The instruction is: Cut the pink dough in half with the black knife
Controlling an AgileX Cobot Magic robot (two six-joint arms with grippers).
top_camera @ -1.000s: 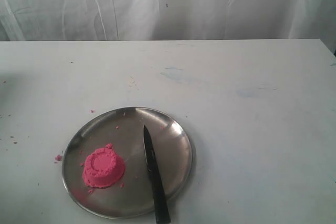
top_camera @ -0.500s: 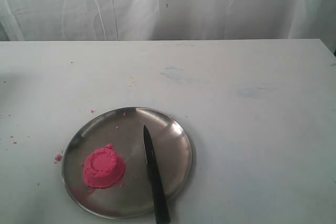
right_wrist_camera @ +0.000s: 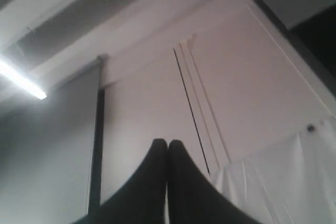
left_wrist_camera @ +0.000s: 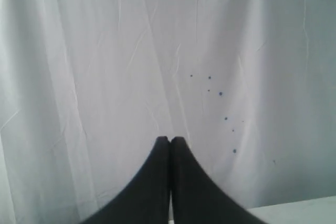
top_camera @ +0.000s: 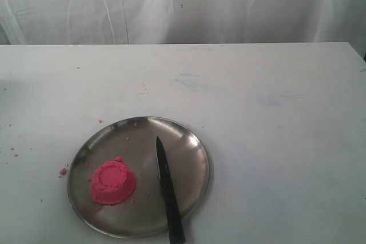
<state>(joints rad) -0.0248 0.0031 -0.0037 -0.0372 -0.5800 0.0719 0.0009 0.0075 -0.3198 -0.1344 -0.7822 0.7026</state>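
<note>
Pink dough — beside black knife

Grainy pink dough on shiny metal plate.

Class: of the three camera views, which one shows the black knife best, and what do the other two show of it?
The exterior view: the black knife lies on the steel plate, beside the pink dough. Both wrist views show none of it, only shut grippers against curtain or wall.
</note>
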